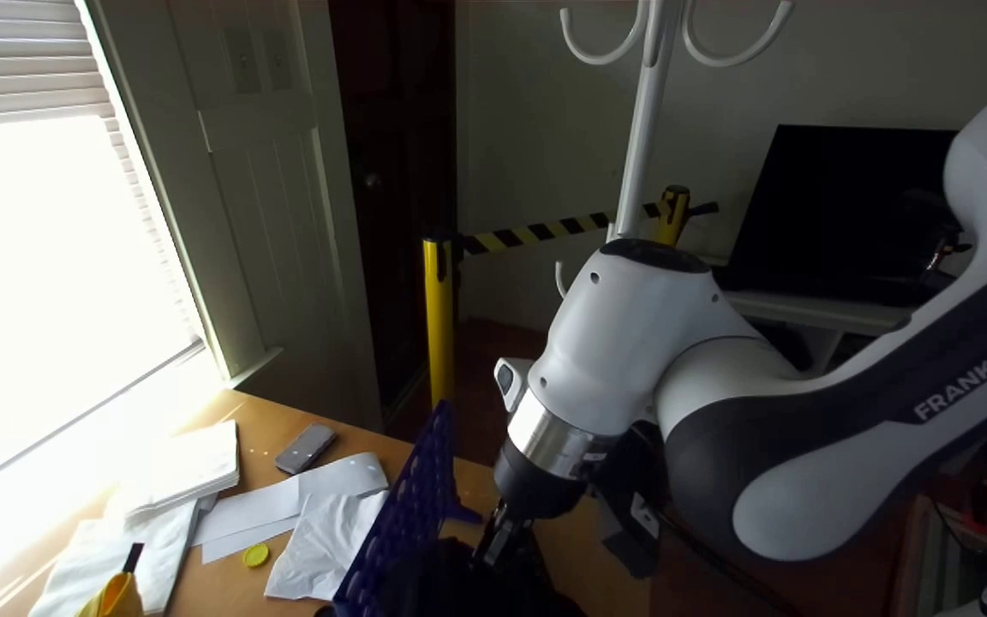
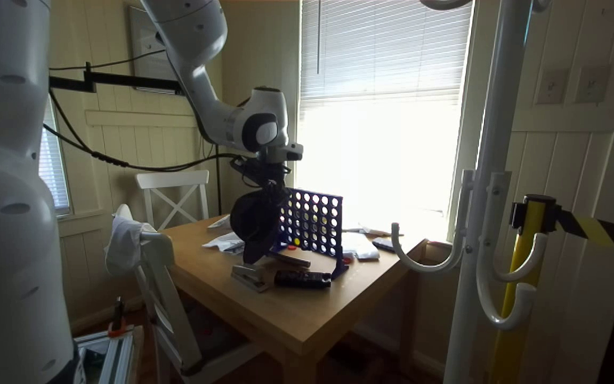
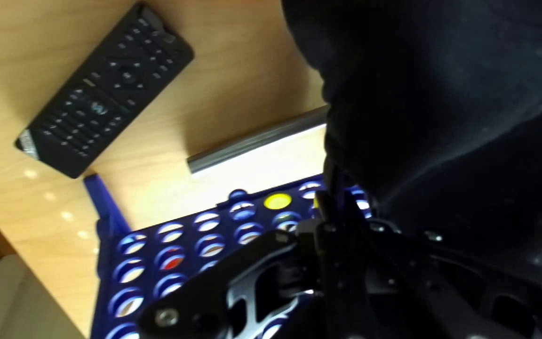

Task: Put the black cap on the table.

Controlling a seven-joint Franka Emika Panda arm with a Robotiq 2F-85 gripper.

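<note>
One gripper, one black cap and one wooden table. On the table: one remote control, one slim black bar, one stapler, one blue Connect Four grid and, in an exterior view, one loose yellow disc. Off the table: two white chairs, one near, one far; two yellow barrier posts; one coat stand; one flat-screen display; two windows.

Daylight blew out the window in both exterior views, leaving much else dim. The wrist view was softly blurred, with shadow and white glare on the surface.
</note>
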